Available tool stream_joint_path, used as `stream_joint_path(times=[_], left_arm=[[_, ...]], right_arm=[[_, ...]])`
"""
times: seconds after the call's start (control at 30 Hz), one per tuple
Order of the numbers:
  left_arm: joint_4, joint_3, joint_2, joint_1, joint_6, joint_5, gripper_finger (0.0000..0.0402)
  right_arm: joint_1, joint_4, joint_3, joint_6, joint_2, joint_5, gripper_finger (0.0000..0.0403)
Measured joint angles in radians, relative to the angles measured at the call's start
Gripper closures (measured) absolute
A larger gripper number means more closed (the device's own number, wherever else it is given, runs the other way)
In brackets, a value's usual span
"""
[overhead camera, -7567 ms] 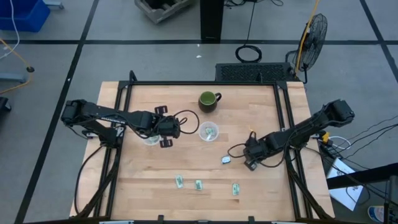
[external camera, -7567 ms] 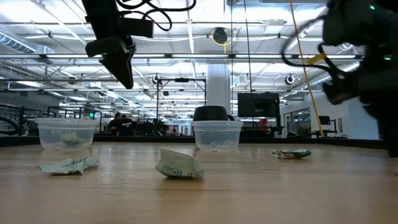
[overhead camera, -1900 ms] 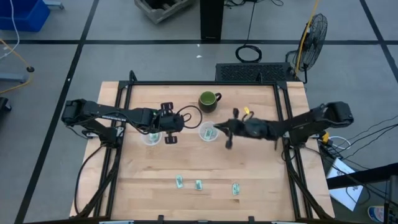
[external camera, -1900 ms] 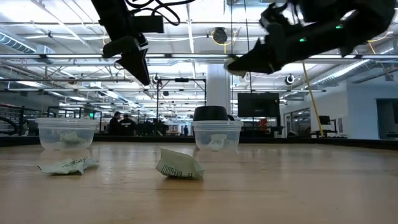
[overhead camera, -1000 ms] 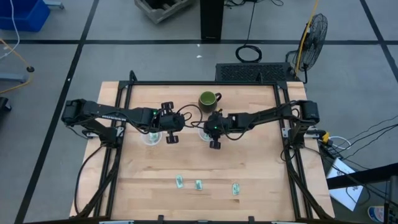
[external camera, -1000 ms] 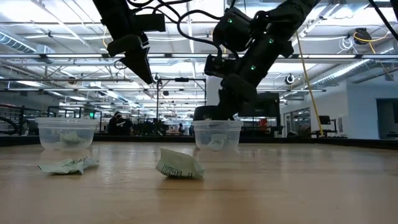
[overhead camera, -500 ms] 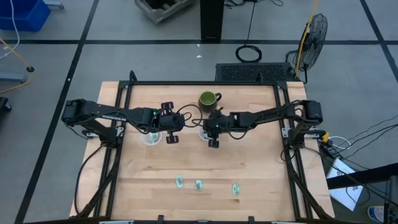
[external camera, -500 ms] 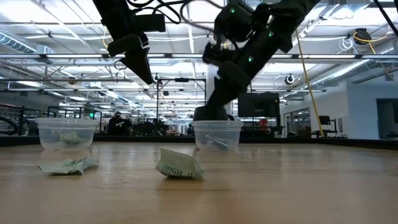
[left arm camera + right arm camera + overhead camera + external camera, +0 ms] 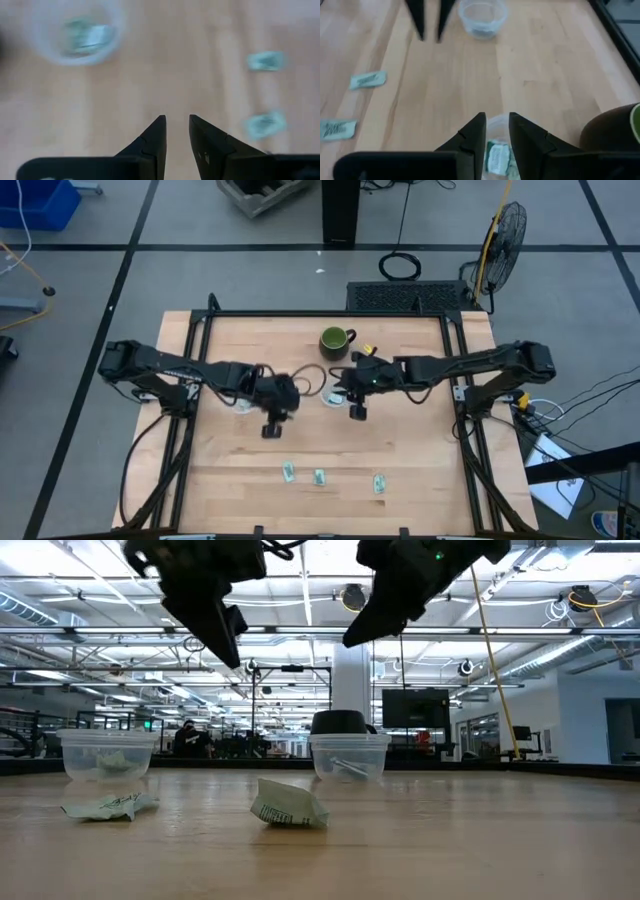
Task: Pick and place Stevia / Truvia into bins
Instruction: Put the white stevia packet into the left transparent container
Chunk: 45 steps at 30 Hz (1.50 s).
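Observation:
Three pale green Stevia sachets lie flat near the table's near edge [image 9: 287,471], [image 9: 319,477], [image 9: 380,483]. Two clear cups stand mid-table, both with sachets inside: the left cup [image 9: 240,405] and the right cup [image 9: 333,397]. My left gripper [image 9: 270,425] hovers open between the left cup and the loose sachets; its wrist view shows the right cup [image 9: 75,32] and two sachets [image 9: 266,61], [image 9: 262,124]. My right gripper [image 9: 357,408] hangs open and empty just above the right cup [image 9: 497,150].
A dark green mug [image 9: 335,340] stands behind the right cup, toward the far edge. Black frame rails [image 9: 458,370] run along the table's sides. In the low view two crumpled sachets [image 9: 110,806], [image 9: 288,805] lie in front of the cups. Bare wood lies right of the sachets.
My right gripper has dipped to the right cup's rim, then risen clear and drifted slightly right; a sachet now lies in that cup. My left gripper has left its place above the left cup and moved toward the near edge, closer to the loose sachets.

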Motion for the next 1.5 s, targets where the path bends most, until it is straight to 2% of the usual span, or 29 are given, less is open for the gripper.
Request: stream_joint_path(times=[0.1,0.23,0.33,0.47,0.6,0.77,1.1,1.23,1.33,1.5], left_arm=[[0.086,-0.062,0.000,-0.058,-0.033,0.077,0.0311],[0.217,-0.159,0.000,-0.150,-0.062,0.116,0.0311],[0.321,-0.232,0.000,-0.205,-0.077,0.095,0.0311],[0.542,-0.326,0.000,-0.261,-0.106,0.036,0.0311],[0.721,-0.406,0.000,-0.287,-0.108,0.012,0.0311],[0.747,-0.461,0.001,-0.311,-0.160,-0.035,0.0311],[0.805,-0.487,0.003,-0.321,-0.283,-0.047,0.0311],[0.824,-0.485,0.073,-0.324,-0.283,-0.041,0.0311],[0.824,-0.448,0.173,-0.328,-0.277,0.009,0.0311],[0.826,-0.369,0.275,-0.336,-0.182,0.029,0.0311]], right_arm=[[0.021,-0.001,-0.023,0.000,-0.012,0.001,0.0327],[0.036,0.017,-0.076,-0.008,-0.011,0.000,0.0328],[0.039,0.024,-0.116,-0.007,-0.011,0.002,0.0328],[0.039,0.059,-0.170,-0.010,-0.010,0.002,0.0328],[0.039,0.080,-0.174,-0.036,-0.011,0.002,0.0328],[0.039,0.131,-0.174,-0.053,-0.024,0.002,0.0328],[0.039,0.153,-0.175,-0.079,-0.048,0.003,0.0328],[0.039,0.160,-0.175,-0.080,-0.048,0.003,0.0328],[0.039,0.177,-0.175,-0.082,-0.048,0.003,0.0328],[0.039,0.175,-0.175,-0.082,-0.048,0.003,0.0328]])
